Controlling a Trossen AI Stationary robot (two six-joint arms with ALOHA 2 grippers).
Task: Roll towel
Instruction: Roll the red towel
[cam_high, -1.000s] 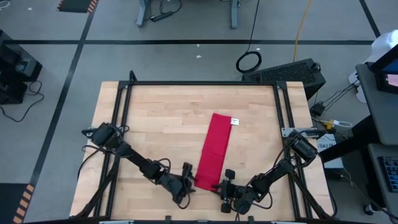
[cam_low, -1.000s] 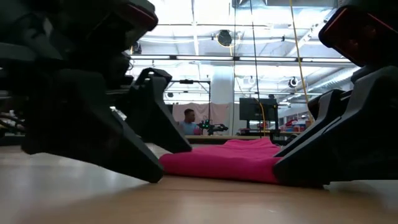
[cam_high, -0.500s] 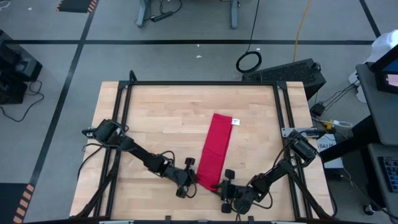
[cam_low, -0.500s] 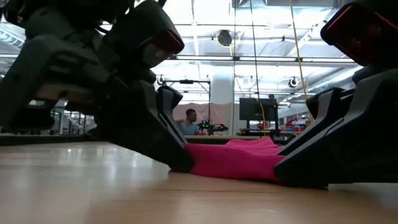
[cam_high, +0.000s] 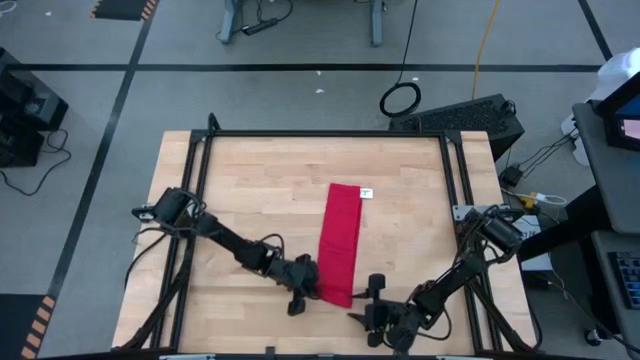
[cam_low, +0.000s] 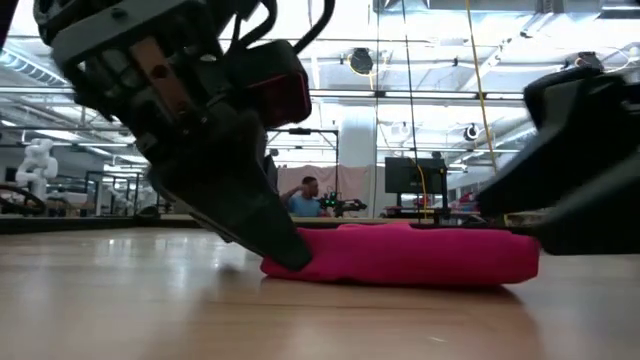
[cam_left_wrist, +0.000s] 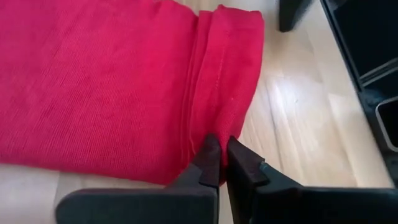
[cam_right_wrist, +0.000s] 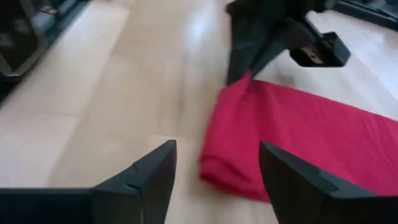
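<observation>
Towel (cam_high: 339, 243), bright red, lies as a long narrow strip down the middle of my worktop (cam_high: 260, 190), its small white tag (cam_high: 367, 193) at the far end and a short folded lip at the near end. My left claw (cam_high: 308, 290) is clenched on the near left corner of that folded lip; the left wrist view shows my two fingers (cam_left_wrist: 211, 163) pressed together with red cloth pinched between them. My right claw (cam_high: 370, 307) is released, its fingers (cam_right_wrist: 146, 171) spread wide, sitting just off the towel's near right corner and not touching it. Nothing lies between either claw and the cloth. A black frame (cam_high: 320, 134) rims the worktop. Beyond the far edge, in the low view, a person (cam_low: 301, 198) sits among desks and a monitor (cam_low: 407, 178).
</observation>
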